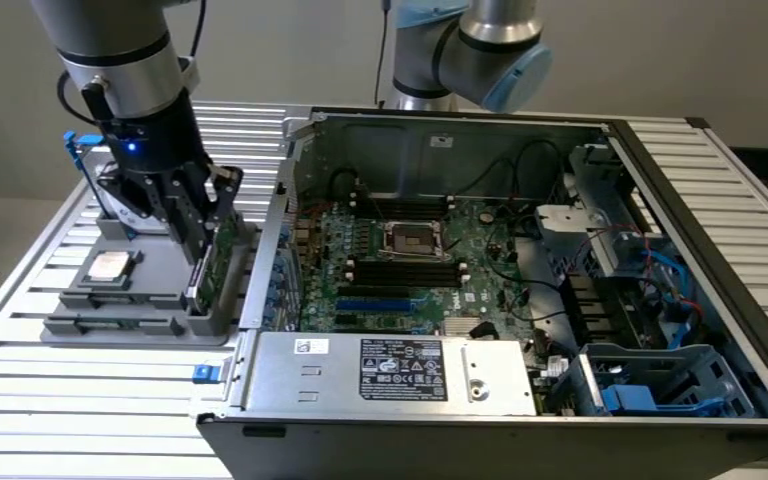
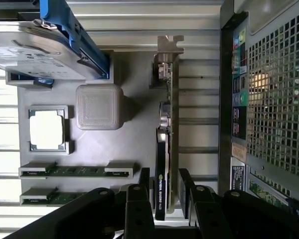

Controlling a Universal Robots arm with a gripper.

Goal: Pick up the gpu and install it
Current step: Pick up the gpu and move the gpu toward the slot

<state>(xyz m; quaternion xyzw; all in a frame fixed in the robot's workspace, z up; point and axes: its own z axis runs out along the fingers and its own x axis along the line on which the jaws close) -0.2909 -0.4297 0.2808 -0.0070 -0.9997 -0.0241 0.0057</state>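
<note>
Nearest to me stands the open computer case (image 1: pixel 744 300), with its labelled silver power supply (image 1: pixel 384 368) at the front. On the exterior view's left, on the slatted table (image 1: pixel 77 390), lies a grey tray (image 1: pixel 117 325) just beside the case. A small square CPU chip (image 1: pixel 108 266) sits in one pocket of the tray. The gpu (image 2: pixel 162 164) stands on its edge in a slot of this tray, its silver bracket at the far end. The gripper (image 1: pixel 204 240) is down over it. Its fingers (image 2: pixel 145 191) are only partly closed and stand on either side of the card, which is not lifted. Farther back is a hard drive (image 2: pixel 35 55) with a blue frame. Inside the case lies the green motherboard (image 1: pixel 411 270).
</note>
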